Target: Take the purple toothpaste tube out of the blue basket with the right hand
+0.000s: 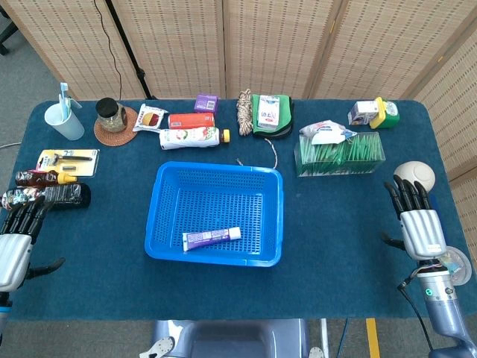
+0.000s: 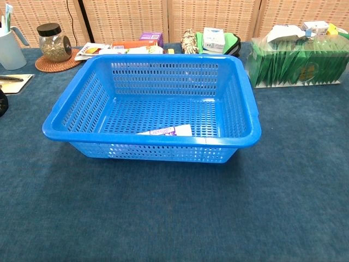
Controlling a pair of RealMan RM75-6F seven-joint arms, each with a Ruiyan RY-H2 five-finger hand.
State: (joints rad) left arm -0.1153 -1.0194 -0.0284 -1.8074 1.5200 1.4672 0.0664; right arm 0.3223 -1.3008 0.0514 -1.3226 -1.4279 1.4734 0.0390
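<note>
The purple and white toothpaste tube point(image 1: 212, 238) lies flat along the near wall inside the blue basket point(image 1: 164, 194), in the middle of the table. The chest view shows only its top edge point(image 2: 166, 131) over the basket's near rim point(image 2: 147, 140). My right hand point(image 1: 416, 215) is held above the table's right edge, fingers straight and apart, holding nothing, far right of the basket. At the left edge my left hand point(image 1: 19, 231) is held up, also empty. Neither hand shows in the chest view.
Along the back stand a cup with a toothbrush point(image 1: 65, 119), a jar on a coaster point(image 1: 112, 115), snack packets point(image 1: 190, 136), a rope coil point(image 1: 244, 112) and a clear box of green packets point(image 1: 339, 153). Razors and bottles point(image 1: 52, 177) lie near my left hand. A white round object point(image 1: 414, 174) sits just beyond my right hand.
</note>
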